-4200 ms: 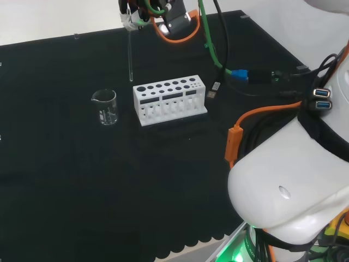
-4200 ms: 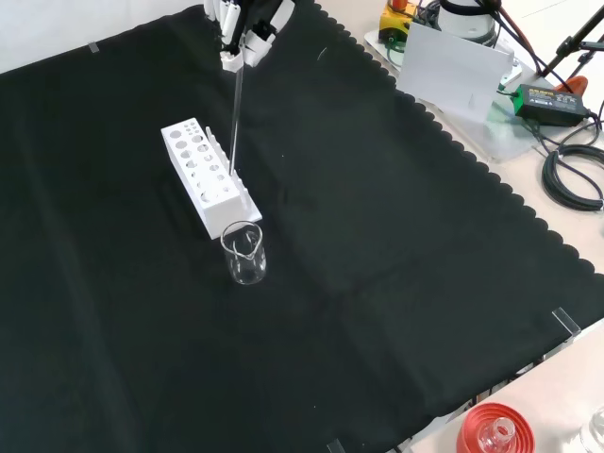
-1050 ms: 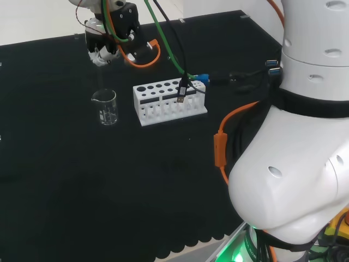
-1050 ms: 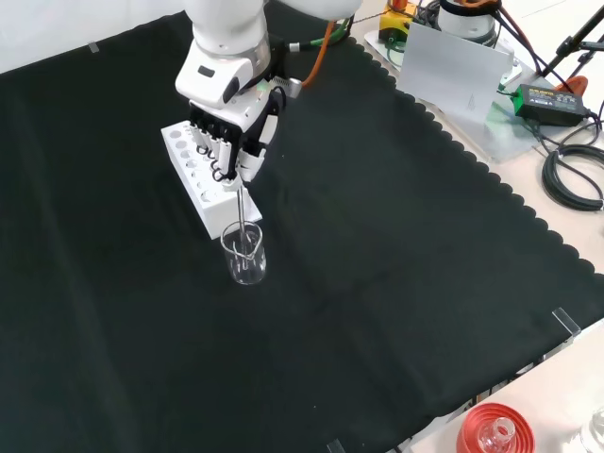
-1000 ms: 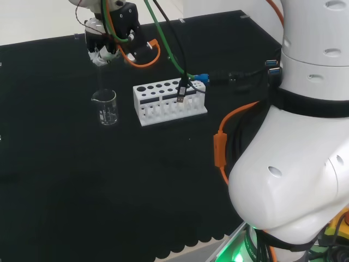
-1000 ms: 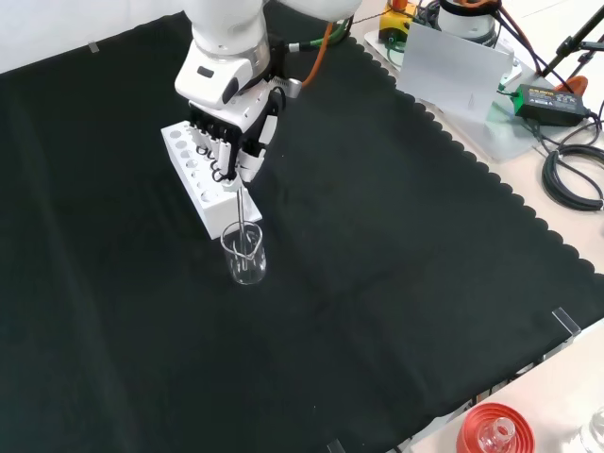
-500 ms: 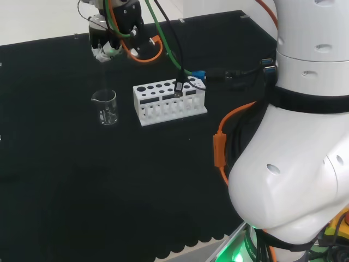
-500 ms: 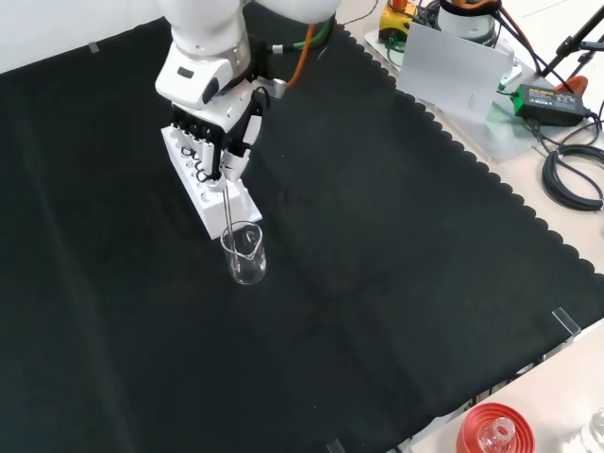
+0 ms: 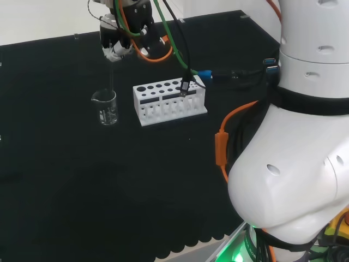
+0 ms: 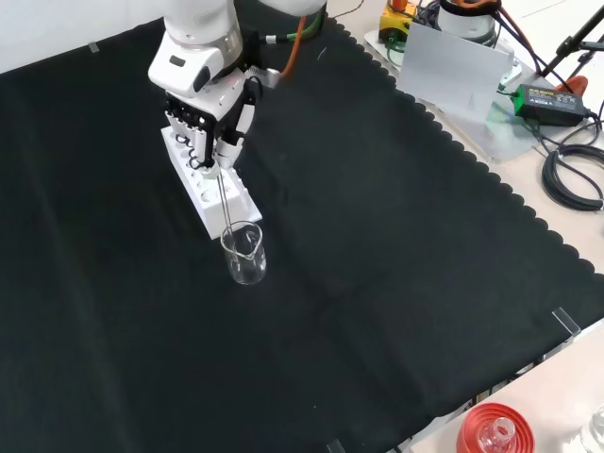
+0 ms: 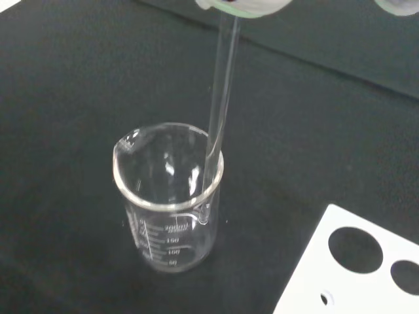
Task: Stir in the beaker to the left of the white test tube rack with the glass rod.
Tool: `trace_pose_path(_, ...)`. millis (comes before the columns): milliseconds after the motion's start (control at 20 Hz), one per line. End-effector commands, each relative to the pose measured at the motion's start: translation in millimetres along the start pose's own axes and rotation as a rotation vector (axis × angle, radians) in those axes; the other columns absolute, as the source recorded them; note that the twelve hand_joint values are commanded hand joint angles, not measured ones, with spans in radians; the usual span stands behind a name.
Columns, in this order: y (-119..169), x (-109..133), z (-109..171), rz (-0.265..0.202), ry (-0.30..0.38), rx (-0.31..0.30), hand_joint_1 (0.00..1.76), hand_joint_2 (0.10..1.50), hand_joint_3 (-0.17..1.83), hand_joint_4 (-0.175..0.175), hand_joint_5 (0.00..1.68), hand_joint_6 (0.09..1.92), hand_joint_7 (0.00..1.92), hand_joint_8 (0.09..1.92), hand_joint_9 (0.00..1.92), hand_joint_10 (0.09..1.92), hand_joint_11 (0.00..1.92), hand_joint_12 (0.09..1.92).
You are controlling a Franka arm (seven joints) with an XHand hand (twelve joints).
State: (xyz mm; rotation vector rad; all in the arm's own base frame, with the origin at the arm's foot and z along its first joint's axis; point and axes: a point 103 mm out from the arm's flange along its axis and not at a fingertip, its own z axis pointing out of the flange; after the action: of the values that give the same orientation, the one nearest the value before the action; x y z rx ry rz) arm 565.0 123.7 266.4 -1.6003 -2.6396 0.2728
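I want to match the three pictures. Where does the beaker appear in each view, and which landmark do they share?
Head view: the beaker stands on the cloth left of the rack, below the hand.
Front view: the beaker stands just below the rack's near end, with the rod reaching into it.
Wrist view: the beaker is central, with the rod at its rim.
Shared landmark: the white rack, beside the beaker in every view.

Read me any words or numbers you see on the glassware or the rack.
"150", "100": scale marks on the beaker, wrist view.
Figures above and below them: "200" and "50".
Rack: no print seen.
Glass rod: none.
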Motion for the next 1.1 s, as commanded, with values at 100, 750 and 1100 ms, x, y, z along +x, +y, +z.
trace_pose_path(100,-14,24,1,-0.009,-0.017,0.011,1.32,1.03,-0.17,-0.175,1.28,0.41,1.61,0.09,1.64,0.51,1.56,0.89)
trace_pose_path(750,3,52,-4,-0.057,-0.017,0.011,1.32,1.03,-0.17,-0.175,1.28,0.41,1.61,0.09,1.64,0.51,1.56,0.89)
trace_pose_path(1100,18,28,-2,-0.059,0.004,0.016,1.32,1.03,-0.17,-0.175,1.28,0.41,1.61,0.09,1.64,0.51,1.56,0.89)
